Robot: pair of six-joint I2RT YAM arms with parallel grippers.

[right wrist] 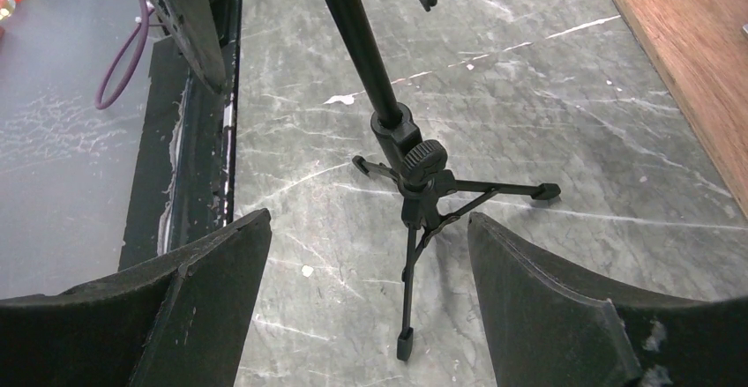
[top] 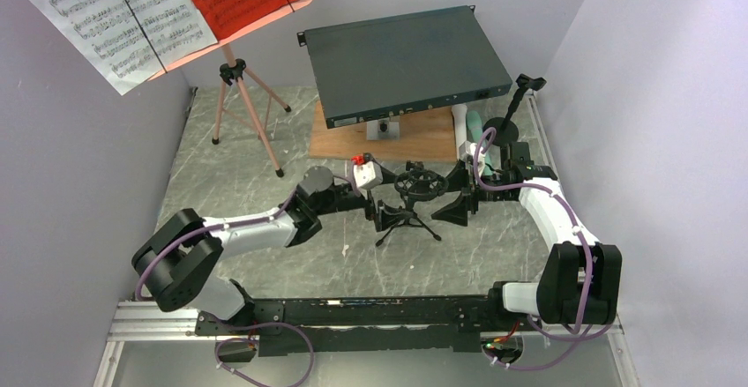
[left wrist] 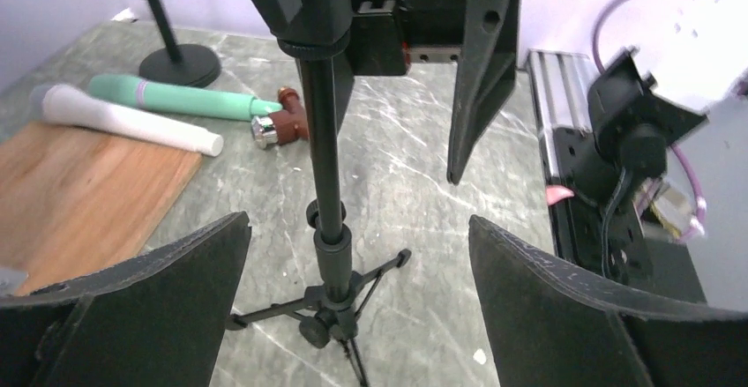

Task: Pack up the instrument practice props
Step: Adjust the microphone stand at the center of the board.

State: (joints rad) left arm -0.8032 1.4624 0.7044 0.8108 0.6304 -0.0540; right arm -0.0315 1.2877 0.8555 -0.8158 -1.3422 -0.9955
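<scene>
A black tripod mic stand (top: 407, 215) stood upright on the grey marbled bench (top: 220, 175), between the two arms. The left end effector (left wrist: 357, 221) was spread wide, its fingers clear of the stand's pole. The right end effector (right wrist: 369, 218) faced the tripod from the other side, likewise released and gripping nothing. Beyond, a mint tube (left wrist: 185, 100) and a white tube (left wrist: 132, 122) lay side by side near the round-based mic stand (left wrist: 181, 61).
</scene>
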